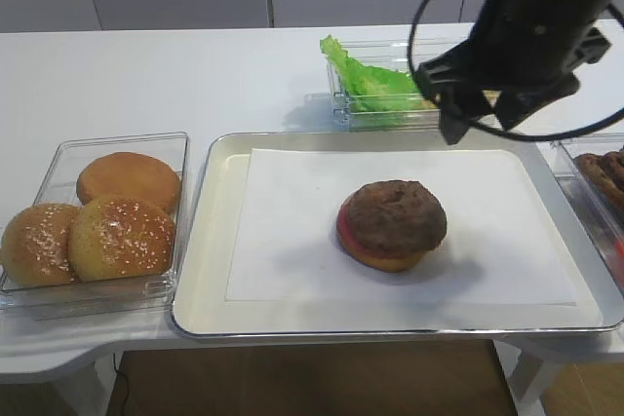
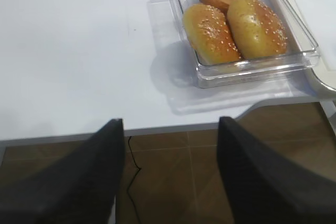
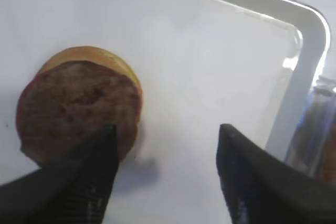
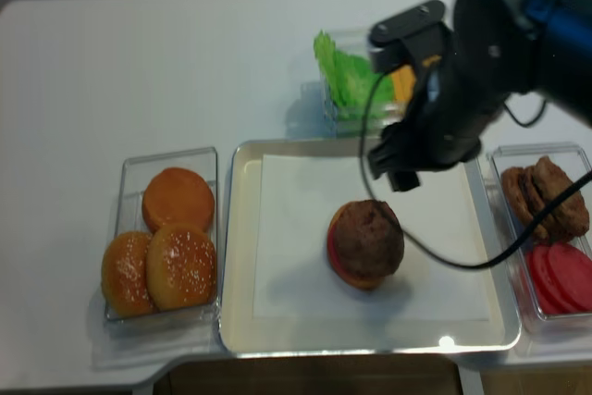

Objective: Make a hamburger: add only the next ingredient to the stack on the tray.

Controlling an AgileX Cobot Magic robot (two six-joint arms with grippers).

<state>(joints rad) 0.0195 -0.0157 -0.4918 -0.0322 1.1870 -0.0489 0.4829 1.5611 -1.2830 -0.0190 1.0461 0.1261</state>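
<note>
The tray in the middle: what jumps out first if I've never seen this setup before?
A half-built burger, a dark meat patty on a bun with a pink-red layer showing at its edge, sits alone on the paper-lined tray. Above its far right corner hangs the black right gripper, open and empty. Left of the tray, a clear bin holds sesame buns.

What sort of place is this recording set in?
Probably a lab tabletop staged as a burger station: a plain white table, clear bins of buns and lettuce, and a paper-lined tray holding a patty on its stack.
</note>
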